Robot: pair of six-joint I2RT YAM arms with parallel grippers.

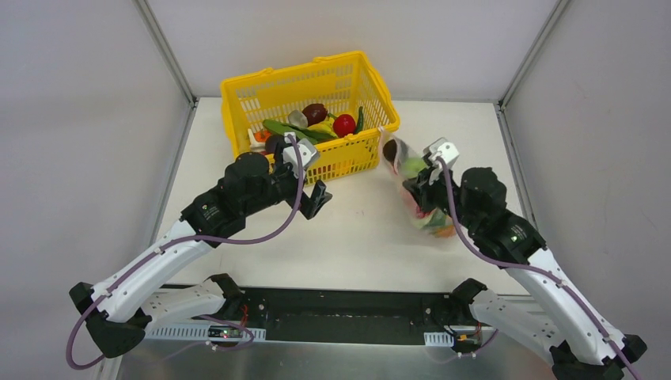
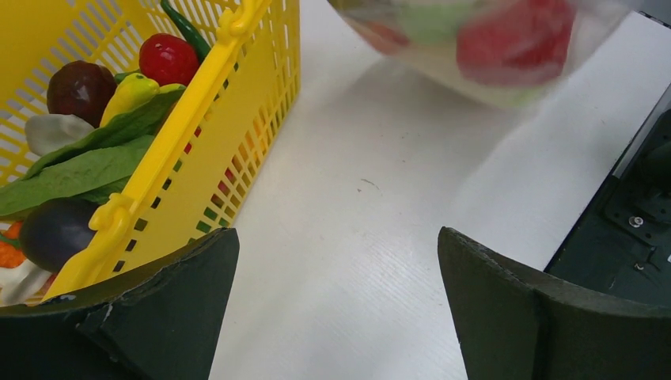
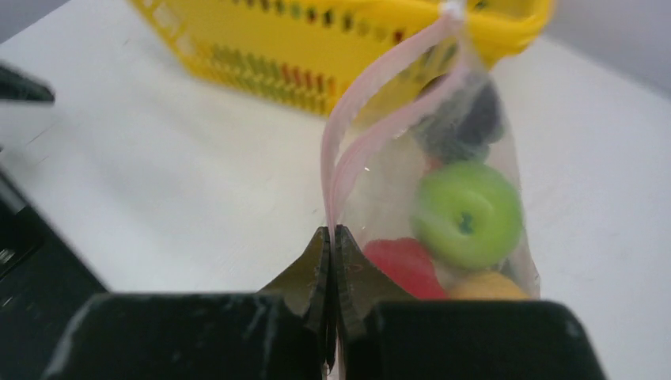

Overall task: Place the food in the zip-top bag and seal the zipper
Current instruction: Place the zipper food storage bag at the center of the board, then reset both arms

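Note:
The clear zip-top bag (image 1: 413,184) hangs by its mouth edge from my right gripper (image 3: 332,231), which is shut on the pinkish zipper (image 3: 356,134). Past the grip the two strips stand a little apart. Inside the bag I see a green apple (image 3: 467,214), a red piece (image 3: 403,265), a yellow piece and a dark one. More food (image 1: 312,123) lies in the yellow basket (image 1: 237,95): a red tomato (image 2: 168,59), a dark avocado, green leaves. My left gripper (image 2: 336,273) stands wide open over bare table beside the basket's front wall, holding nothing.
The basket sits at the back centre-left of the white table (image 1: 356,229). Grey walls close in on both sides and behind. The black base plate (image 1: 340,313) of the arms runs along the near edge.

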